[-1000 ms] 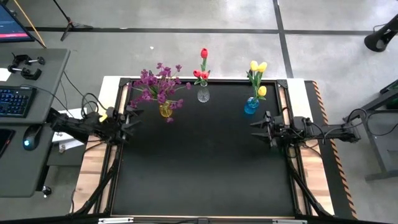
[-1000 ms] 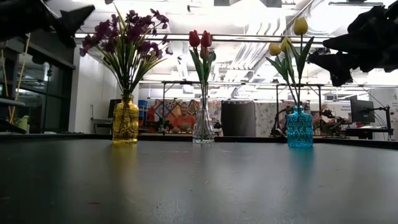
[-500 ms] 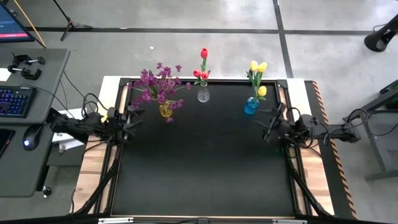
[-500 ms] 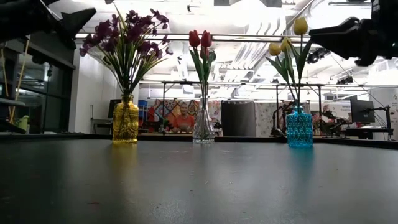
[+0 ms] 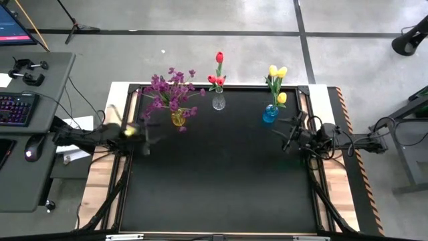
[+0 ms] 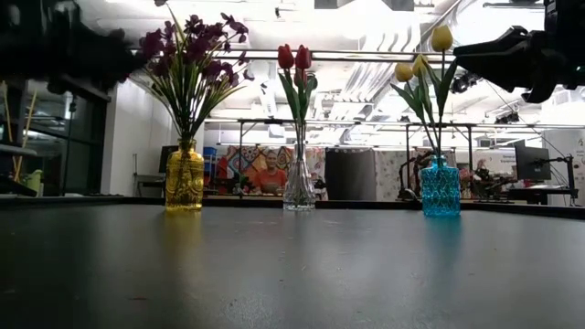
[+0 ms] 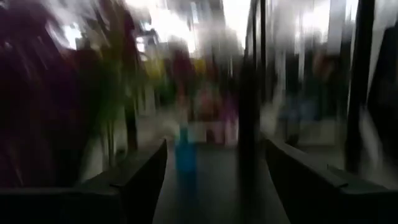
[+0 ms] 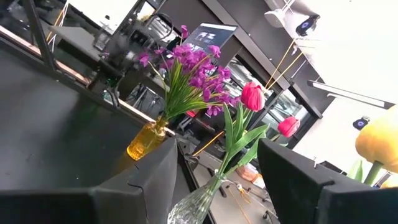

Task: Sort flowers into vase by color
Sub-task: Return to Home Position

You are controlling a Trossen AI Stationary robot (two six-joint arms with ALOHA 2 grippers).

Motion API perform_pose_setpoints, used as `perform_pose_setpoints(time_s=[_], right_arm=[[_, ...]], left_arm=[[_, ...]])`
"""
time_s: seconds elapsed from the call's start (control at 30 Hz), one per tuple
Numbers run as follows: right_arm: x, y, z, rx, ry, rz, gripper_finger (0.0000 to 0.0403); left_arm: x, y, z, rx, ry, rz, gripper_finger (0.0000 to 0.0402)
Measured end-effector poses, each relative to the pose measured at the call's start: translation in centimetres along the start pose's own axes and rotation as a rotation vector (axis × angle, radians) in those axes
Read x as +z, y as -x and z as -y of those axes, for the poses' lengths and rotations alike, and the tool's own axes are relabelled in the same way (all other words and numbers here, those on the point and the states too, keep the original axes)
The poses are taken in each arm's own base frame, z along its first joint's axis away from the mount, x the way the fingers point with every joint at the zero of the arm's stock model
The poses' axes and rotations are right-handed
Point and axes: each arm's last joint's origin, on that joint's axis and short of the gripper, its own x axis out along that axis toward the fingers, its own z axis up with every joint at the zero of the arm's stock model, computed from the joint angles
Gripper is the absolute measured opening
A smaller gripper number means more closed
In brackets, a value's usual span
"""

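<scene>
Purple sprays [image 5: 170,90] stand in a yellow vase [image 5: 177,119] at the far left of the black table. Red tulips [image 5: 217,79] stand in a clear vase [image 5: 219,102] at the far middle. Yellow tulips [image 5: 276,84] stand in a blue vase [image 5: 270,114] at the far right. My left gripper [image 5: 147,136] is blurred, open and empty, just near of the yellow vase. My right gripper [image 5: 289,134] is open and empty, just near and right of the blue vase. Its wrist view looks past the clear vase [image 8: 193,205] toward the yellow vase [image 8: 144,144].
The three vases stand in a row along the table's far edge [image 5: 221,87]. The black tabletop [image 5: 221,174] stretches in front of them. A side desk with a keyboard [image 5: 17,107] and a mouse [image 5: 30,154] stands left of the table. A person [image 6: 267,174] sits in the room far behind.
My right gripper has risen a little, turned about its axis and drawn slightly toward the table's right edge, then kept still. My left gripper has just started moving: it shows blurred, lower and slightly farther toward the table's near edge. The flowers and vases have not moved.
</scene>
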Motion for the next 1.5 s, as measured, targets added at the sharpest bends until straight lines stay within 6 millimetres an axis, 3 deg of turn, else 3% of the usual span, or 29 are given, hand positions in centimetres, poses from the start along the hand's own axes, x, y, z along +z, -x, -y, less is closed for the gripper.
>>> perform_pose_setpoints(time_s=[0.1, 1.1, 1.23, 1.37, 1.5], right_arm=[[0.0, 0.0, 0.0, 0.0, 0.0, 0.001, 0.0213], [-0.3, 0.0, -0.4, 0.04, 0.014, -0.033, 0.0213], [0.0, 0.0, -0.4, 0.1, -0.249, 0.027, 0.0213], [-1.0, 0.1, -0.9, 0.074, -0.589, -0.125, 0.0213], [-1.5, 0.1, -1.1, 0.001, -0.764, -0.21, 0.0213]], left_arm=[[-1.6, 0.1, 0.2, -0.035, -0.042, -0.156, 0.0262], [-1.5, 0.4, 1.2, -0.198, -0.004, -0.141, 0.0262], [-1.5, 0.4, 1.2, -0.198, -0.004, -0.141, 0.0262], [-1.5, 0.4, 1.2, -0.198, -0.004, -0.141, 0.0262], [-1.5, 0.4, 1.2, -0.197, -0.004, -0.141, 0.0262]])
